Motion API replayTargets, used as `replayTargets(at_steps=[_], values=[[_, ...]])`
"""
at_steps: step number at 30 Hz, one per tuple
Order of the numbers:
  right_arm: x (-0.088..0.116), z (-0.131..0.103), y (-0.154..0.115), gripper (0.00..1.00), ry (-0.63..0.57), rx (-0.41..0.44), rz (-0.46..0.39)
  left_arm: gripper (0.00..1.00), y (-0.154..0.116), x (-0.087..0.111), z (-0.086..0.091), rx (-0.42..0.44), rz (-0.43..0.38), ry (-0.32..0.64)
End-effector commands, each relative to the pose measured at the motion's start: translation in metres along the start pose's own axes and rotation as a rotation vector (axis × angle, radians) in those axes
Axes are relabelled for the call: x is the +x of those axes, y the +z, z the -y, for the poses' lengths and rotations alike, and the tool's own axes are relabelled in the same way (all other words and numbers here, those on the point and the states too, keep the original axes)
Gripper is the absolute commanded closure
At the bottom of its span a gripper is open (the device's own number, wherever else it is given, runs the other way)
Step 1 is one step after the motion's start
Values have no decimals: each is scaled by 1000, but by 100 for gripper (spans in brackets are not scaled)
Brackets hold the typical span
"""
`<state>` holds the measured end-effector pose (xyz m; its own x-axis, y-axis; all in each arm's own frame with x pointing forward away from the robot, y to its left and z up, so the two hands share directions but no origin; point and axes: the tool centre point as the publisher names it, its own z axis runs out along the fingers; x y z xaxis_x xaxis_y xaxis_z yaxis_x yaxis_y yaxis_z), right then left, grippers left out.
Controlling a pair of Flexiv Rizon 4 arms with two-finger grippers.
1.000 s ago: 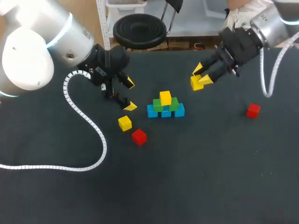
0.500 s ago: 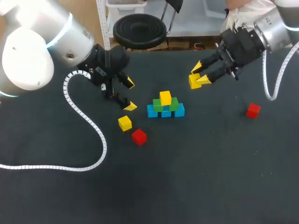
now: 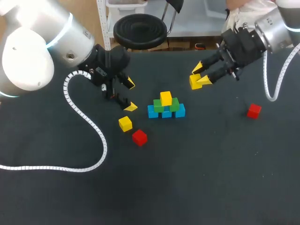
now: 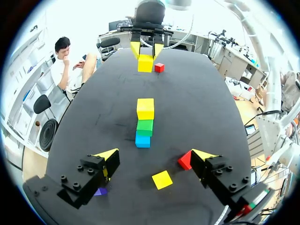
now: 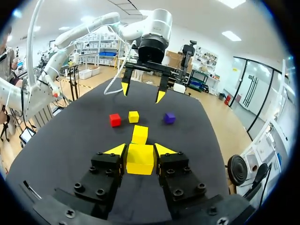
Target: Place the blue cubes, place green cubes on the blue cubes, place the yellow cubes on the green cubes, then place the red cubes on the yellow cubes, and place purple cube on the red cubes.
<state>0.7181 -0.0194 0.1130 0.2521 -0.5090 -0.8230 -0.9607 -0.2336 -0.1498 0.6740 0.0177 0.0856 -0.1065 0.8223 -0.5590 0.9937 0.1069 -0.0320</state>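
A small pyramid stands mid-table: blue cubes (image 3: pixel 166 114) at the base, green cubes (image 3: pixel 158 106) on them, and one yellow cube (image 3: pixel 166 98) on top. My right gripper (image 3: pixel 200 75) hangs above the table, behind and right of the pyramid, shut on a second yellow cube (image 3: pixel 195 82) (image 5: pixel 140 159). My left gripper (image 3: pixel 130 95) (image 4: pixel 155 157) stands open and empty, left of the pyramid. Near it lie a loose yellow cube (image 3: pixel 125 123), a red cube (image 3: pixel 139 137) and a purple cube (image 5: pixel 169 117) (image 4: pixel 99 191). The purple cube is hidden in the head view.
Another red cube (image 3: pixel 254 111) lies alone at the right of the dark table (image 3: pixel 197 178). My left arm's white coiled cable (image 3: pixel 89 123) trails across the table's left side.
My right gripper, with the yellow cube in it, shifted slightly to the left and away, then held still. The left arm and all the loose cubes stayed where they were.
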Motion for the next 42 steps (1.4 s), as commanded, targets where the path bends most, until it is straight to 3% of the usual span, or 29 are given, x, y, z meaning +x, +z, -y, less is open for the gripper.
replayTargets(at_steps=[1, 5, 15, 30, 42], values=[[-7, -8, 3, 100, -3, 11, 4, 0, 0, 1, 0, 0, 2, 2], [-21, -18, 0, 100, -18, 60, 3, 0, 0, 1, 0, 0, 2, 2], [-38, -35, 21, 100, -16, 78, 5, 0, 0, 1, 0, 0, 2, 2], [-9, -25, 47, 100, -39, 50, 72, 0, 0, 1, 0, 0, 2, 2], [-3, -19, 60, 100, -36, 19, 96, 0, 0, 1, 0, 0, 2, 2]])
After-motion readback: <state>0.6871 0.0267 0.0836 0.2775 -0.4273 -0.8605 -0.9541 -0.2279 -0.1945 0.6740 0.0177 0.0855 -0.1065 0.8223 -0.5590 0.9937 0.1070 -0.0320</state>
